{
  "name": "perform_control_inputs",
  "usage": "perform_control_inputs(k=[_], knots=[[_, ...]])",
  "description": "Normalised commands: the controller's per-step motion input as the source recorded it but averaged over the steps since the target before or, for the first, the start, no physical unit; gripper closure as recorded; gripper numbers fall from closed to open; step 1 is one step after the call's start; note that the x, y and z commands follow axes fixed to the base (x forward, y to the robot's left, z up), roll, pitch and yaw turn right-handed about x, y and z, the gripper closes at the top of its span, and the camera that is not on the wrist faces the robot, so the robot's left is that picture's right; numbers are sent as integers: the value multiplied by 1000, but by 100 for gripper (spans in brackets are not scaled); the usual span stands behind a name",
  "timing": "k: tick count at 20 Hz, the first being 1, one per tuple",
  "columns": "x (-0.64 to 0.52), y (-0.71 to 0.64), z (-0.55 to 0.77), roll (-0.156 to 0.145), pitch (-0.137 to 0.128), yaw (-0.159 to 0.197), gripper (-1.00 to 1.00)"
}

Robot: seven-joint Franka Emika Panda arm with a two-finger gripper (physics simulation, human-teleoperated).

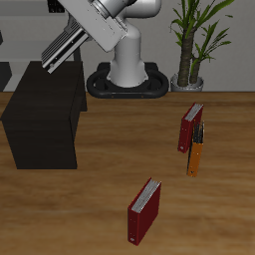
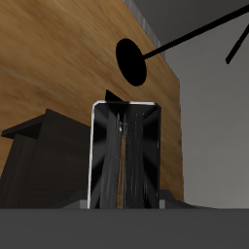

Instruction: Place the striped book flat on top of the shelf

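The striped book [image 1: 62,48] has a black-and-white striped cover and hangs tilted in the air in my gripper [image 1: 76,38]. It is above the back part of the shelf [image 1: 42,110], a low matte black cabinet with a flat top, and apart from it. In the wrist view the striped book [image 2: 124,151] fills the middle, gripped between the jaws, with the shelf [image 2: 39,160] beside and below it. My gripper is shut on the book.
A dark red book [image 1: 143,211] stands near the table's front edge. Another dark red book [image 1: 189,127] and an orange book [image 1: 196,155] stand side by side farther back. A potted plant [image 1: 194,45] is beside the robot's base [image 1: 131,75].
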Motion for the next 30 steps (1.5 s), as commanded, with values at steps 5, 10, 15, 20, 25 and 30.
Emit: perform_control_inputs(k=[5, 10, 15, 20, 25, 30], knots=[[22, -384, -167, -99, 17, -5, 100], [59, -259, -202, -72, 38, -14, 100], [151, -268, -223, -63, 44, -3, 100], [110, -296, -372, -43, 90, 0, 100], [204, 0, -449, 20, 106, 3, 100], [363, 103, -593, 125, 203, -12, -100]])
